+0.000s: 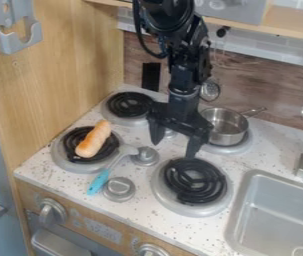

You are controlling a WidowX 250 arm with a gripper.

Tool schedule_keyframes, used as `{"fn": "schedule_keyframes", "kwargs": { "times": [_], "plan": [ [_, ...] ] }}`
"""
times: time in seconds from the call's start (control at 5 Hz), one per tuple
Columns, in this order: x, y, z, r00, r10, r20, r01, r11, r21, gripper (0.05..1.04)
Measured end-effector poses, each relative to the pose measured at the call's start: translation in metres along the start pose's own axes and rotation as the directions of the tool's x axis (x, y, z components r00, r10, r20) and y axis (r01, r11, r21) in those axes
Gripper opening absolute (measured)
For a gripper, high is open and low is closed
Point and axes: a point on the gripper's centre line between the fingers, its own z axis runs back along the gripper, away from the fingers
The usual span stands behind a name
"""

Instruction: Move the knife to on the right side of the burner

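Oven front: nearest the camera, below and left of the gripper; its knobs face outward, presumably for easy turning.
Front-left burner: left of and below the gripper; it carries the bread roll, laid across the coil as if to heat.
Knife: left of and below the gripper, ungrasped on the counter; blue handle toward the oven front, grey blade slanting up toward the gripper, between the front-left burner and the low grey knob. That narrow gap probably explains its slant.
Rear-left burner: above and left of the gripper, bare coil.
Gripper: spread and pointing down, grasping nothing; the wide spacing suits straddling a slim handle, which calls for a shift left and a lowering. Closing off-centre could roll or twist the knife.
Front-right burner: below and slightly right of the gripper; probably the burner meant, since counter lies along its right side.
Pot: right of the gripper, on the rear-right burner, its handle angled toward the wall, perhaps to spare the front.
Sink: farther right and below, bounding the likely placing strip; a wide release could drop the knife in.
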Motion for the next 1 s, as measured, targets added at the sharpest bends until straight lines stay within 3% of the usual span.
{"fn": "schedule_keyframes", "kwargs": {
  "times": [0.4, 0.6, 0.8, 1.0],
  "plan": [
    [-0.014, 0.008, -0.021, 0.996, 0.051, -0.069, -0.049, 0.998, 0.026, 0.999],
    [-0.025, 0.036, -0.032, 0.982, 0.144, -0.122, -0.138, 0.989, 0.054, 0.999],
    [-0.019, 0.064, -0.034, 0.973, 0.213, -0.086, -0.209, 0.976, 0.056, 0.999],
    [-0.022, 0.093, -0.051, 0.954, 0.278, -0.107, -0.273, 0.96, 0.063, 0.999]
  ]
}}
